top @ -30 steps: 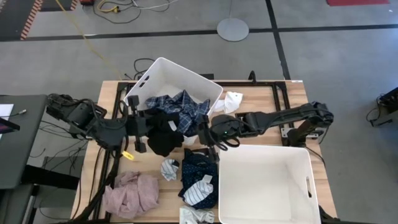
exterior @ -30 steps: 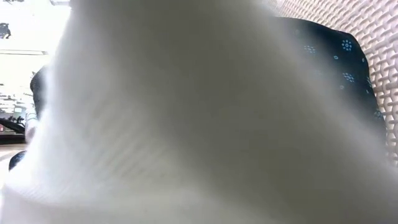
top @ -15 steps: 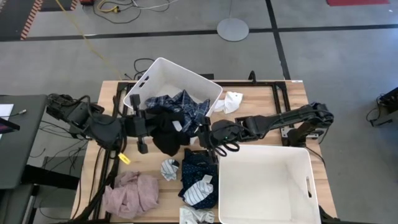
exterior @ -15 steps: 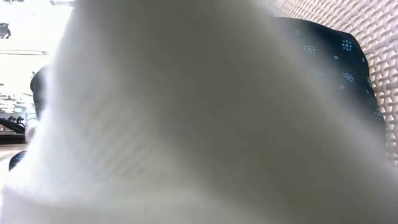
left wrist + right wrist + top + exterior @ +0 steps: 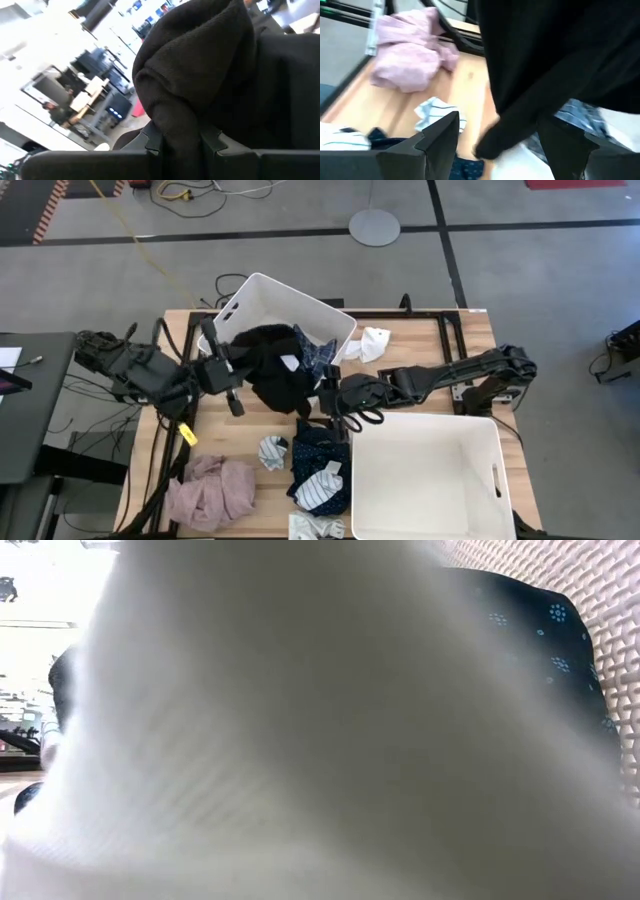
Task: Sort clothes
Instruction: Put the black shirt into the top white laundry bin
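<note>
The left claw [image 5: 228,370] is clamped on the black garment [image 5: 275,375], which drapes rightward over the far white bin [image 5: 245,295]. The right claw [image 5: 335,408], fingers spread, sits just right of its hanging edge.

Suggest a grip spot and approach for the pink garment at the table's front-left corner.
Take the pink garment from straight above, at the raised bunched folds near its middle. It lies crumpled in a loose heap on the table, clear of the socks beside it, so a top pinch on a fold should gather fabric. The left gripper, nearer, is shut on the black garment; the right gripper is open.
</note>
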Controlling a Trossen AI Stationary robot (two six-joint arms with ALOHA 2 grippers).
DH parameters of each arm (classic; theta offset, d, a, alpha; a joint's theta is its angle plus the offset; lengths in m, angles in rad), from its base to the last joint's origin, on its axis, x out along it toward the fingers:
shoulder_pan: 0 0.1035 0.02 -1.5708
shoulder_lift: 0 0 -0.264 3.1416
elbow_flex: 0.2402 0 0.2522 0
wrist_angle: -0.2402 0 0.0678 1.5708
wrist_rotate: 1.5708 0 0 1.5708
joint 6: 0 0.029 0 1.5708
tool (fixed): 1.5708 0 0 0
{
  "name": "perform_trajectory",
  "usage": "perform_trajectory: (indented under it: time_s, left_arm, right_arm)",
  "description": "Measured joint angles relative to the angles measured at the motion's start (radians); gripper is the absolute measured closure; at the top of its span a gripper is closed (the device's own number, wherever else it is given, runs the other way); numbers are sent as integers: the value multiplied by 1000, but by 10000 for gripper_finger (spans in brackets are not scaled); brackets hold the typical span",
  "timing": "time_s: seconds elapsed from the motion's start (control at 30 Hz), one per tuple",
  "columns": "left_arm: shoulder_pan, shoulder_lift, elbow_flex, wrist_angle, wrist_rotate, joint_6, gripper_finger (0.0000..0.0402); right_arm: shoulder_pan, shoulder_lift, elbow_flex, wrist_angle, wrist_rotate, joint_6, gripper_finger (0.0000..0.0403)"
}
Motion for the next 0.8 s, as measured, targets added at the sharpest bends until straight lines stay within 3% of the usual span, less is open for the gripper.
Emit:
perform_trajectory:
  time_s: [0.33,0.47,0.57,0.67,0.8]
  left_arm:
    - [0,0,0,111,-51,133,356]
    - [0,0,0,197,-72,206,356]
    - [0,-1,0,278,-68,273,356]
    - [0,-1,0,334,-46,316,356]
    - [0,1,0,365,11,317,356]
  right_arm:
    - [13,-26,0,14,219,-14,121]
    - [12,-44,0,67,217,-47,121]
    - [6,-54,0,121,150,-71,121]
    - [-11,-56,0,182,57,-73,121]
    - [-51,-55,0,227,51,-65,121]
